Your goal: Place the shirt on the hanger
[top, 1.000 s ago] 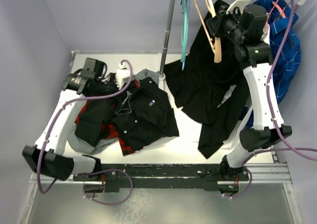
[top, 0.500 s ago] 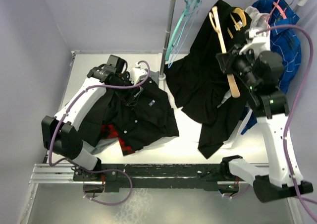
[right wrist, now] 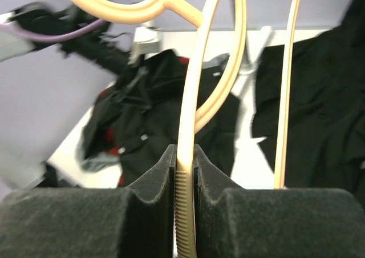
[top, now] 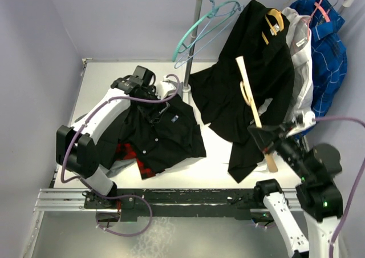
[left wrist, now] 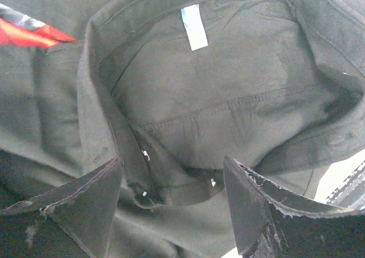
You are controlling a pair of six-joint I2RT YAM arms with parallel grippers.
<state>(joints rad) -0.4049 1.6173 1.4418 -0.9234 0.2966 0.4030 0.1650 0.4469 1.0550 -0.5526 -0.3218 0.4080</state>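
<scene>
The black button-up shirt (top: 168, 135) lies rumpled on the left of the white table (top: 219, 158). Its open collar and pale neck label (left wrist: 194, 27) fill the left wrist view. My left gripper (top: 153, 108) is down at that collar. Its jaws stand open, with a fold of the button placket (left wrist: 142, 155) between the fingertips (left wrist: 91, 198). The tan wooden hanger (top: 254, 112) stands nearly upright in the air over the right of the table, in front of a hanging black garment. My right gripper (right wrist: 185, 172) is shut on one hanger arm (right wrist: 191, 115).
A rack pole (top: 193, 41) rises at the back centre with teal hangers (top: 202, 32) swung out from the rail. A long black garment (top: 228, 92) and a blue checked shirt (top: 329, 52) hang at the right. A red-and-black plaid shirt (top: 126, 152) lies under the black shirt.
My right arm has come down off the rail toward the near edge, carrying the hanger. My left gripper moved right onto the collar and its jaws narrowed. The teal hangers swung up.
</scene>
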